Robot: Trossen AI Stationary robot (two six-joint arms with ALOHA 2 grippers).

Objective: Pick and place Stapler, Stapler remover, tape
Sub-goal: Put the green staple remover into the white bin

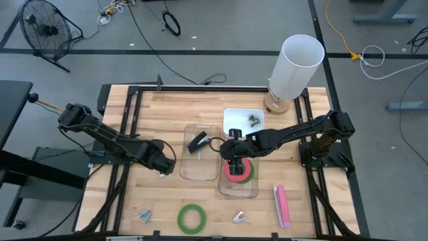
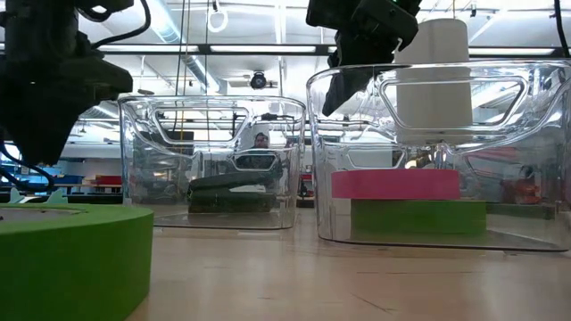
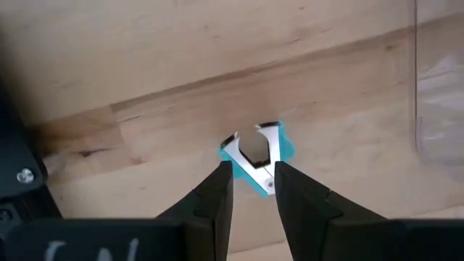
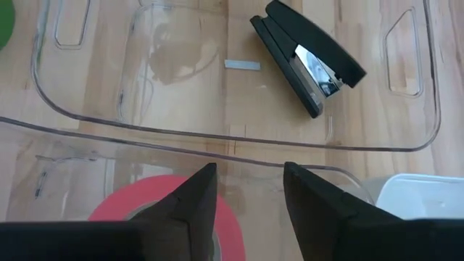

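Observation:
A blue and silver staple remover (image 3: 255, 154) lies on the table below the fingertips of my left gripper (image 3: 254, 177), which points straight down just left of the left clear bin (image 1: 190, 173). A black stapler (image 4: 308, 54) lies in that bin. My right gripper (image 1: 233, 159) hangs open over the right clear bin (image 1: 235, 193), above a red-pink tape roll (image 2: 395, 185) stacked on a green one (image 2: 417, 217). Another green tape roll (image 1: 191, 217) lies flat near the table's front edge. My left gripper is part open above the staple remover, coming from above and pointing down. The silver claws show beyond the fingers. The remover lies on the wood.
Two more staple removers (image 1: 144, 215) (image 1: 239, 216) and a pink stapler (image 1: 281, 204) lie along the front edge. A white tray (image 1: 235, 114) at the back holds a dark remover (image 1: 254, 120). A tall white cylinder (image 1: 294, 67) stands at the back right. A staple strip (image 4: 241, 64) lies in the left bin.

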